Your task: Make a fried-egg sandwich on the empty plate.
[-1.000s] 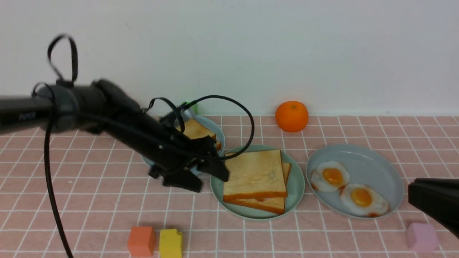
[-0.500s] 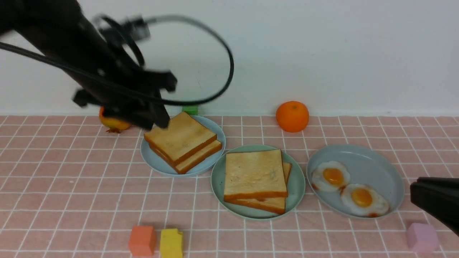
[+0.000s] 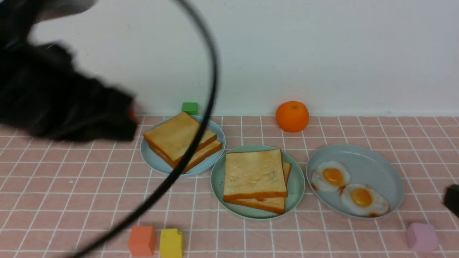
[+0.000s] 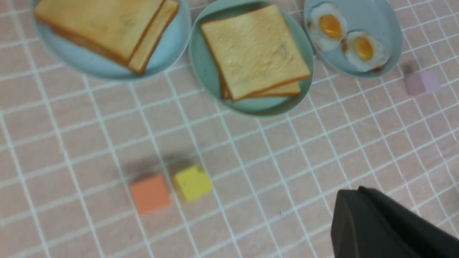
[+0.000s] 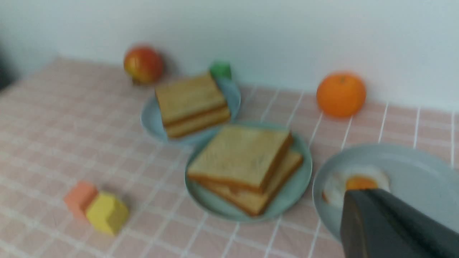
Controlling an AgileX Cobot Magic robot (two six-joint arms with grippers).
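While both arms sit back from the plates, the pink checked tablecloth (image 3: 322, 236) carries three plates in a row. Largest, on the right: pale blue-grey plate (image 3: 373, 161) holding two fried eggs (image 3: 330, 176), lying side by side and touching. Middle: the empty plate (image 3: 297, 184), mint-green, now holds the fried-egg sandwich (image 3: 255, 175) — two toast slices stacked, top one skewed off the lower; a sliver of orange shows between them at the front edge. Left and further back: a second blue-grey plate (image 3: 152, 161) with a plain two-slice toast stack (image 3: 181, 139), nothing visible between the slices.

Left gripper (image 4: 380, 222) up over the left side of the cloth, heavily blurred in the front view, jaws closed, nothing in them. Right gripper (image 5: 387, 225) at the right edge near the egg plate, jaws together, empty.

Loose bits: orange (image 3: 292, 116) by the wall, apple (image 5: 143, 64) beyond the toast plate, then cubes — lilac (image 3: 421, 237), orange cube (image 3: 142, 240) touching yellow (image 3: 170, 243), green (image 3: 189, 108) behind the toast plate.
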